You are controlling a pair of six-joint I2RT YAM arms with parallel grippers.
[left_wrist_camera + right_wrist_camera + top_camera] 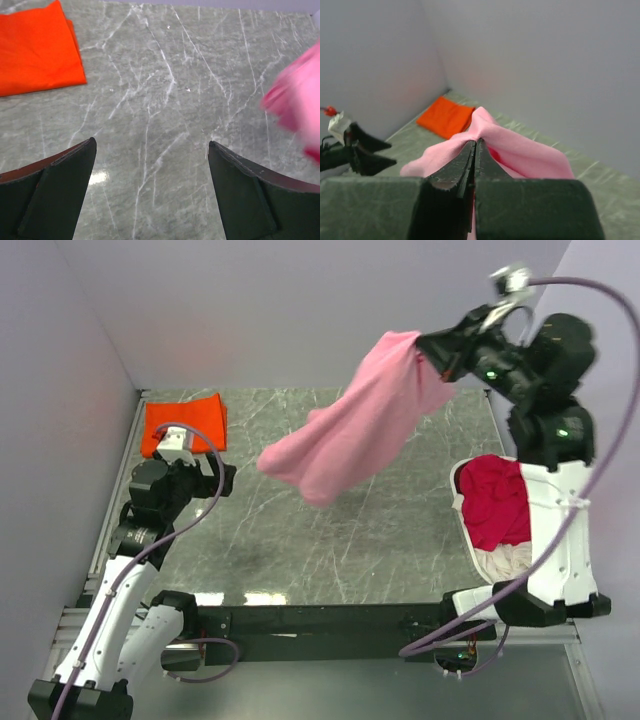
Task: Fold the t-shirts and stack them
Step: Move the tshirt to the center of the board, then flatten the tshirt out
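At the far left corner of the bench point(400, 540) lies the orange-red t-shirt point(183, 425), folded square and flat. I take it for the base of the stack, parked out of the way of the folding area. Just nearer, by the left edge, the left gripper point(151, 142) hangs low over the bench with its jaws spread wide and nothing between them. It points toward the middle, probably so it can catch a loose end of cloth. Over the middle of the bench, toward the far edge, the pink t-shirt point(350, 430) hangs in the air and slopes down to the left from its one pinched end. From above I cannot tell whether its lower end touches the bench. The right gripper point(474, 145) is raised high over the far right corner, its jaws pressed together on a bunch of the pink cloth. The height likely lets the shirt drop open under its own weight before it is laid out. At the right edge stands a white basket point(458, 495) holding the crimson t-shirt point(497, 500), crumpled on top of the cream t-shirt point(505, 560); neither is folded. By count there are four t-shirts: one folded, one held in the air and two in the basket. There are two grippers and one basket.
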